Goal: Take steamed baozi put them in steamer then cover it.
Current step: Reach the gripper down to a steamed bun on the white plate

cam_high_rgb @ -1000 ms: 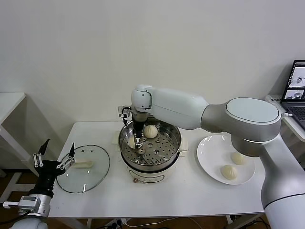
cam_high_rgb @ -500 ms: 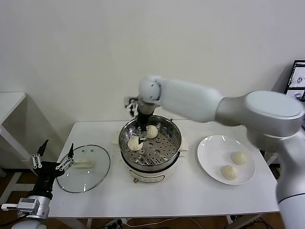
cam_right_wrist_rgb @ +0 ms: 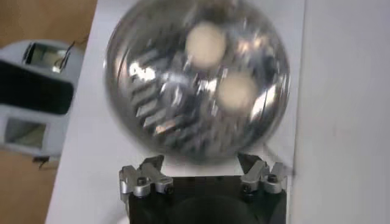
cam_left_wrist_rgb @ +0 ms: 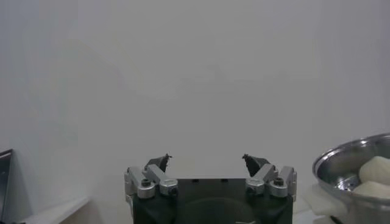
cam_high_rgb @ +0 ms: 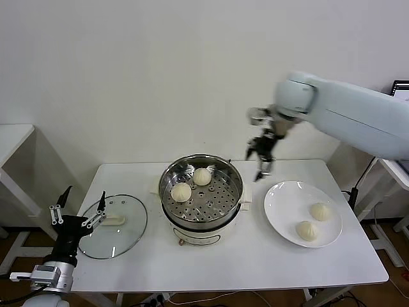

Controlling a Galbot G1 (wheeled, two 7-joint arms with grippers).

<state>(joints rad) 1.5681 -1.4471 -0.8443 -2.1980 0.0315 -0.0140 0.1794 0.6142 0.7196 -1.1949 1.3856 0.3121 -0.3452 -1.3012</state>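
The steamer [cam_high_rgb: 201, 220] stands mid-table with two baozi on its perforated tray, one at the left [cam_high_rgb: 181, 191] and one at the back [cam_high_rgb: 202, 176]. Two more baozi [cam_high_rgb: 319, 212] [cam_high_rgb: 307, 230] lie on the white plate [cam_high_rgb: 281, 208] to the right. The glass cover [cam_high_rgb: 112, 226] lies flat on the table to the left. My right gripper [cam_high_rgb: 261, 160] is open and empty, in the air between steamer and plate. Its wrist view shows the steamer [cam_right_wrist_rgb: 152, 115] and both buns [cam_right_wrist_rgb: 205, 41] [cam_right_wrist_rgb: 235, 91] from above. My left gripper [cam_high_rgb: 82, 210] is open and empty, parked off the table's left edge.
A second white table [cam_high_rgb: 13, 137] stands at far left. A laptop edge [cam_high_rgb: 401, 86] shows at far right. The steamer rim [cam_left_wrist_rgb: 353, 159] with buns shows in the left wrist view.
My right gripper has let go of a baozi in the steamer, lifted out and swung right toward the plate. The left arm has barely moved.
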